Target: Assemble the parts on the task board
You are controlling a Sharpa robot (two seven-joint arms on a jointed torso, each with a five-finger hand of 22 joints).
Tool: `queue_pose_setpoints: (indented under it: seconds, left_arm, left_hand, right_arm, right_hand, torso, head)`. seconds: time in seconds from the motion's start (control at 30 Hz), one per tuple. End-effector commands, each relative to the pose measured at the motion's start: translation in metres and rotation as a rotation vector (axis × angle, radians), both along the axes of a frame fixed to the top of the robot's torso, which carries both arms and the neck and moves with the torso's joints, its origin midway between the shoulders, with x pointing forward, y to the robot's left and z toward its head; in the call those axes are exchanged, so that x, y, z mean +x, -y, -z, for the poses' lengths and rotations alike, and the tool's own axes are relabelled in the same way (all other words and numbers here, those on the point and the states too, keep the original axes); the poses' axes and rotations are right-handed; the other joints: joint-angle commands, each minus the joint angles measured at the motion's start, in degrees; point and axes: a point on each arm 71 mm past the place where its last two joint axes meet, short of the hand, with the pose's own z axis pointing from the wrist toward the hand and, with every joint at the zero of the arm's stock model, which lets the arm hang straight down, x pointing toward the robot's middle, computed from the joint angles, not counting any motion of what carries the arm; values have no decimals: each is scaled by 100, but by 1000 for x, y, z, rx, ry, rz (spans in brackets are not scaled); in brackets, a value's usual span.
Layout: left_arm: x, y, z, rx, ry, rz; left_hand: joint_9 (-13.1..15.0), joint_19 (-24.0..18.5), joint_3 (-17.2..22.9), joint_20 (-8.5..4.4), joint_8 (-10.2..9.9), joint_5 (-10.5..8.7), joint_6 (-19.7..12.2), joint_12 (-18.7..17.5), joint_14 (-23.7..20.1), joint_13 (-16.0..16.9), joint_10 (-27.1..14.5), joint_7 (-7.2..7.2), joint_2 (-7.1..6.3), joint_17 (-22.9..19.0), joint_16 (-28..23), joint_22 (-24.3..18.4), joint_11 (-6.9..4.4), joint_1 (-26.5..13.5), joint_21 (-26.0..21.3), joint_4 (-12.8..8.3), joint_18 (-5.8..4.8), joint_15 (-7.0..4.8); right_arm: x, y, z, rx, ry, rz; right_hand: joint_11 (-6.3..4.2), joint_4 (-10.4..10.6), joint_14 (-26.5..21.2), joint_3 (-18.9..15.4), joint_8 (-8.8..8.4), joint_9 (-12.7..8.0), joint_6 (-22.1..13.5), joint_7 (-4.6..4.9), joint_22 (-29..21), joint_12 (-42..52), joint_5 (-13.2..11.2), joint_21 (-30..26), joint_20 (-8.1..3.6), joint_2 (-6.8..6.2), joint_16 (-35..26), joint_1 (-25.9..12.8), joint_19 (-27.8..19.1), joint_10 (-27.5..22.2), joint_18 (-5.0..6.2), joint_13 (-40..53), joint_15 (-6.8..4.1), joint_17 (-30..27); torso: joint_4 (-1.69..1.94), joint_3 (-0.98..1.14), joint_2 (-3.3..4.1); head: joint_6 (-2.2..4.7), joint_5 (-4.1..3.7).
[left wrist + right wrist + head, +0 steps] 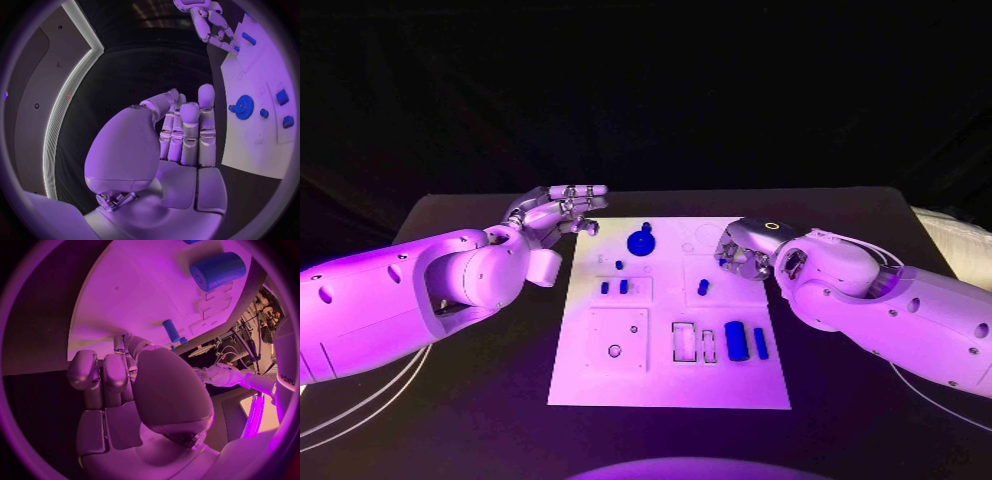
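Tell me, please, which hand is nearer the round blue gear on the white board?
Left. The left hand hovers just beyond the board's far-left corner beside the round blue gear; the right hand sits farther off, over the board's right edge.

Both hands flank the task board [668,390]; its near end lies open.

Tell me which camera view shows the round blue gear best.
The left wrist view: the round blue gear lies unobstructed on the white task board, teeth visible. The head view shows it smaller. I cannot pick it out in the right wrist view.
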Motion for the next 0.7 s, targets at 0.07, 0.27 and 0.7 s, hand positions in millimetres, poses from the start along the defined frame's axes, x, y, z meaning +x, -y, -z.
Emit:
queue_pose_setpoints:
  seconds: [0.07,0.27,0.7]
  left_arm:
    - [-2,6,-1,-25,8,27]
    - [-3,8,-2,-27,7,34]
    - [-3,8,-1,-29,3,41]
  left_hand:
    - [-7,-32,-32,11,39,15,-54,20,-31,5,-22,-5,52,-5,-20,-9,-2,-23,-32,-8,105,2]
    - [-7,-32,-32,11,39,15,-54,20,-31,5,-22,-5,52,-5,-20,-9,-2,-23,-32,-8,105,2]
    - [-9,-35,-45,14,40,17,-68,44,-43,14,-51,-3,54,-30,-30,-17,1,-26,-45,-13,105,5]
  right_arm:
    - [-3,-2,15,-78,-65,-5]
    - [-3,-3,15,-83,-52,0]
    - [-5,-6,3,9,61,7]
  right_hand:
    - [-14,-27,116,86,37,23,89,-8,11,-26,-44,11,-15,38,32,-47,19,111,-7,-20,-59,9]
    - [-35,-80,134,160,74,52,201,-23,95,-11,-86,66,-5,53,81,-125,73,256,-28,-14,-34,65]
    - [-34,-188,153,298,102,104,319,-12,263,-46,-102,186,53,78,126,-249,177,451,-62,-13,45,75]
  torso:
    - [5,-2,0]
    - [2,-5,-4]
    - [-9,5,-13]
  head:
    - [-22,0]
    - [-38,5]
    - [-29,9]
